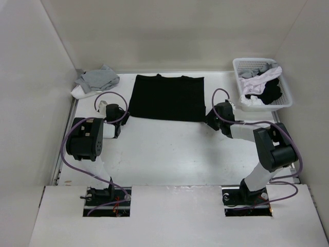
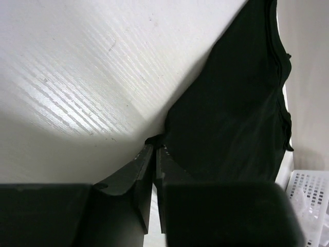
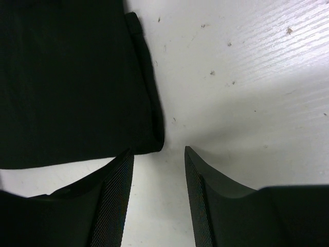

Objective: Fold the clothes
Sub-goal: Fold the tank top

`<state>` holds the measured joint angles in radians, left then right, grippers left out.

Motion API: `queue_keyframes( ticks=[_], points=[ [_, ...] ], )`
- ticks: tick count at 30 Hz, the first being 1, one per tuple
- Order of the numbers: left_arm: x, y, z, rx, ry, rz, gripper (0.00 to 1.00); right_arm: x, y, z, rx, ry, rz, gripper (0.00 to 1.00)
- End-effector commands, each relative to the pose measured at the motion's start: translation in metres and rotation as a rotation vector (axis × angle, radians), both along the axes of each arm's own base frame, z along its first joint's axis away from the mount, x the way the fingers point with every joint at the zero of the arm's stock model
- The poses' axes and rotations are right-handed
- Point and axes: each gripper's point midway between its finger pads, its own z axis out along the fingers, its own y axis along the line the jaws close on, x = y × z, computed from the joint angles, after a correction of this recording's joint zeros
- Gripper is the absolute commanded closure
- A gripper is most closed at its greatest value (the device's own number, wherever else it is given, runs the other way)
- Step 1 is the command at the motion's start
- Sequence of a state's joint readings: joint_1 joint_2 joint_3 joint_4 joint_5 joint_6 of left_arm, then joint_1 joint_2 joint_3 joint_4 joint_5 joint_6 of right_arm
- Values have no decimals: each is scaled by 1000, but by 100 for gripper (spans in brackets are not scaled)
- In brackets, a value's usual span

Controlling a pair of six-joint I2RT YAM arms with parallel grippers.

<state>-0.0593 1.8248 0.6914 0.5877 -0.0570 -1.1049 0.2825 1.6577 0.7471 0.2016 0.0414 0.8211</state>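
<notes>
1. At the far-left corner of the table (image 1: 169,154): grey garment (image 1: 97,78) folded on a white one, already done.
2. Next over, left gripper (image 1: 122,114) is down at near-left corner of shirt (image 1: 167,98). Wrist view: fingers (image 2: 139,175) closed almost together w/ a nub of black cloth between the tips, so it's pinching that corner, as far as I can tell.
3. Mid-table, toward the far side: shirt lies flat, collar away from the arms, hem toward them. Outline is approx. a plain rectangle w/ no sleeves sticking out. Prob. sleeves are already turned in, but can't confirm from above.
4. Right of the shirt: right gripper (image 1: 209,121) sits at the near-right corner. Wrist view: fingers (image 3: 115,206) apart, nothing held between them. The corner lies at the mouth of the gap, between the two fingertips, but no grip.
5. Far right: basket (image 1: 253,60) w/ black & white garments inside, apart from the shirt.
6. Progress, my read: early-to-mid.
   - Done: shirt spread flat & squared, left corner caught.
   - Left: right side has to close on its corner, then hem goes up & over to the collar. Maybe one more fold after that, then smooth out.
   - No crosswise fold shows yet.
</notes>
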Motion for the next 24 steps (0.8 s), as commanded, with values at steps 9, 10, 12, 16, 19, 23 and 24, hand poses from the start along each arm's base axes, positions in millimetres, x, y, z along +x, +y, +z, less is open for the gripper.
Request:
queue_keyframes(
  ticks=[9, 10, 12, 16, 19, 23, 24],
  points=[
    [-30, 33, -7, 27, 27, 109, 100, 23, 16, 0, 72, -31, -44, 56],
    [-31, 33, -7, 24, 28, 109, 100, 23, 16, -3, 72, -26, -46, 59],
    [-30, 33, -8, 19, 25, 106, 100, 22, 18, -6, 74, -18, -47, 64],
    [-27, 29, -7, 11, 20, 96, 100, 16, 17, 0, 77, -20, -45, 61],
    [-27, 29, -7, 11, 20, 96, 100, 7, 17, -2, 72, -7, -37, 54],
    [-28, 29, -6, 13, 19, 95, 100, 1, 24, -8, 77, 13, -13, 60],
    [-28, 28, -6, 13, 19, 93, 100, 1, 27, -8, 79, 15, -5, 62]
  ],
)
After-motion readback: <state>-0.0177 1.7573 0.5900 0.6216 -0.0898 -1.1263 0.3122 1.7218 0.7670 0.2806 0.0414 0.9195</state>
